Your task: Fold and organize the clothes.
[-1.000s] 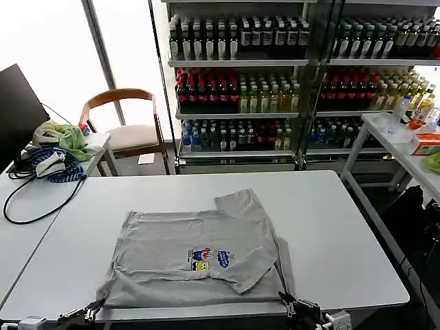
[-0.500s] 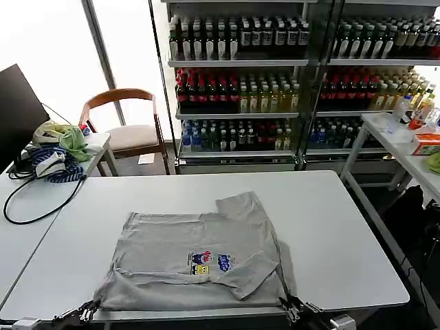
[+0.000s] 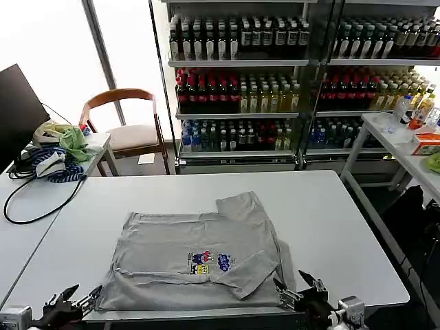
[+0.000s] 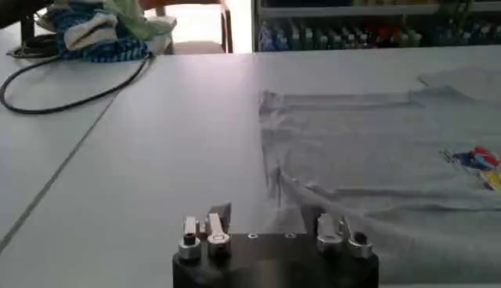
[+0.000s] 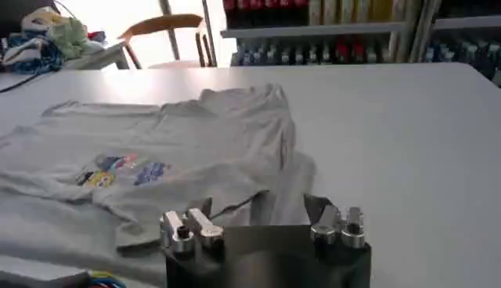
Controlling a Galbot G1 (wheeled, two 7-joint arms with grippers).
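While the shirt (image 3: 196,258) lies flat, a cable (image 3: 38,206) trails nearby.

Left gripper (image 3: 82,300): black body, thin dark fingers, silver metal knuckles, white wrist casing behind. Right gripper (image 3: 297,289): same black block, silver round-headed pins (image 5: 182,233), small screws along its front edge.

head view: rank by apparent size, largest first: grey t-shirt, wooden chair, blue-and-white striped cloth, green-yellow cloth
1. Light grey short-sleeved shirt spread on the white table, clearly largest.
2. Wooden chair with beige seat, though it stands farther back.
3. Blue-and-white striped cloth and green-yellow cloth: too similar to rank.
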